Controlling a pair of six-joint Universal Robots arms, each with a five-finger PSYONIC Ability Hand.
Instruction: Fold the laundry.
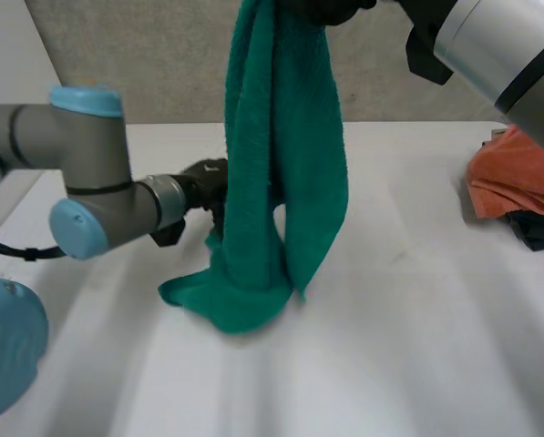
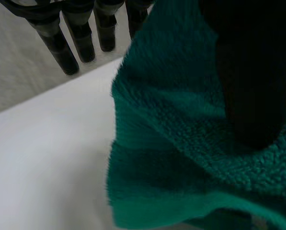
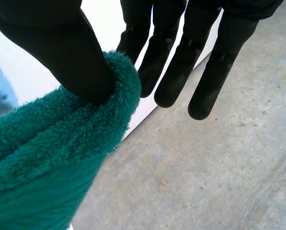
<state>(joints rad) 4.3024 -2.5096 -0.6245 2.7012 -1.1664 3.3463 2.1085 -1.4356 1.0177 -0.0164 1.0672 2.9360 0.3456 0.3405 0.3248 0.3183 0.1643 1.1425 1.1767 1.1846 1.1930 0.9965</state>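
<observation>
A crumpled orange cloth is lying on a dark garment, well to the right of the green towel. The towel is hanging upright, its long axis running vertically and its lower end bunching on the white worktop. The right hand is pinching the towel's top. The left hand is hovering released, fingers straight, beside the towel's left edge.

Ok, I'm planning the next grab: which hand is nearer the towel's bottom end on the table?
Left. The left hand is beside the towel low down, near that end; the right hand pinches its top, high above.
</observation>
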